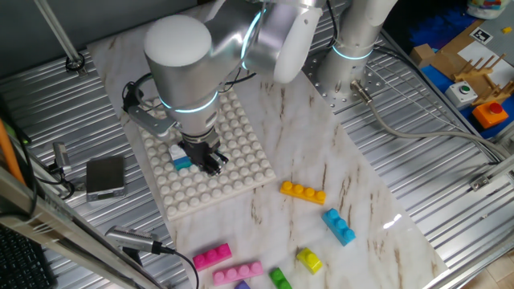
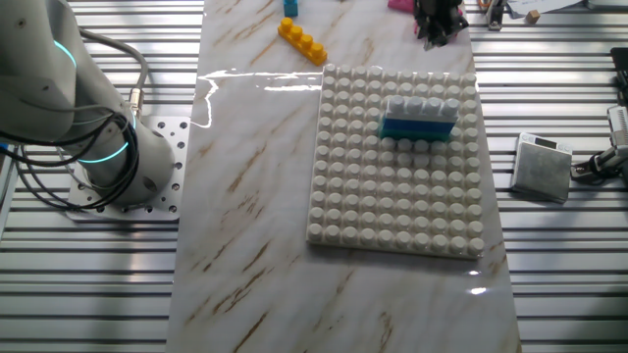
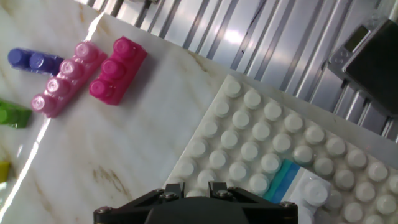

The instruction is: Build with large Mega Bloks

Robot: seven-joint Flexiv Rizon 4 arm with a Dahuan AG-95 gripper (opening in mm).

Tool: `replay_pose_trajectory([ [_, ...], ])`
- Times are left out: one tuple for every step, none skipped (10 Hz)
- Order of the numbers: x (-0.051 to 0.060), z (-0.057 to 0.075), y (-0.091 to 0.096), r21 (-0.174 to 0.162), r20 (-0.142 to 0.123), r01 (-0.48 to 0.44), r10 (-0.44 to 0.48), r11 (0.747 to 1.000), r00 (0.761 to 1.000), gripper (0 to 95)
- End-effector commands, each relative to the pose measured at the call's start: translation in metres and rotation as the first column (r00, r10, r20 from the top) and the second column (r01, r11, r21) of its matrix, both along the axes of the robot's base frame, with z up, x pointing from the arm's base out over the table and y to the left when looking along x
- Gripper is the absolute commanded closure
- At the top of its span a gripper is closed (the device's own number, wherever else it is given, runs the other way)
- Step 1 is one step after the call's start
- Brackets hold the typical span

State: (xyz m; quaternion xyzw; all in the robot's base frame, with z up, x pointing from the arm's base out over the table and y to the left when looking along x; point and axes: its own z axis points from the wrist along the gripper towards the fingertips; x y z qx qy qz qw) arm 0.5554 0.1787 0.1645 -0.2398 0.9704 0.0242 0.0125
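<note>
Blocks [image 2: 419,118] sit stacked on the white board [image 2: 392,196]. Hand [image 1: 210,163] hovers nearby; its grip is empty. Blocks look light, hard; grab the long sides.

White-on-teal brick stack [image 2: 419,117] on studded baseplate [image 2: 392,206]

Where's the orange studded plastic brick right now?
In one fixed view the orange studded plastic brick lies loose on the marble tabletop, between the white studded baseplate and the blue brick.
</note>
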Motion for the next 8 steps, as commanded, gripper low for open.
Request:
replay_pose_trajectory([
  [0.001,0.0,0.0,0.011,-0.004,0.006,-0.006,1.0,1.0,76.0],
  [0.001,0.0,0.0,0.024,-0.012,0.022,-0.022,0.999,1.0,76.0],
  [0.006,-0.004,0.015,0.037,-0.025,0.052,-0.051,0.998,0.998,76.0],
  [0.007,-0.009,0.028,0.036,-0.026,0.068,-0.067,0.997,0.997,76.0],
  [0.009,-0.02,0.046,0.036,-0.024,0.105,-0.104,0.994,0.994,76.0],
  [0.011,-0.027,0.059,0.04,-0.015,0.125,-0.125,0.991,0.992,76.0],
  [0.013,-0.033,0.074,0.04,-0.011,0.14,-0.14,0.989,0.99,76.0],
  [0.013,-0.035,0.085,0.041,-0.006,0.148,-0.148,0.988,0.989,76.0],
])
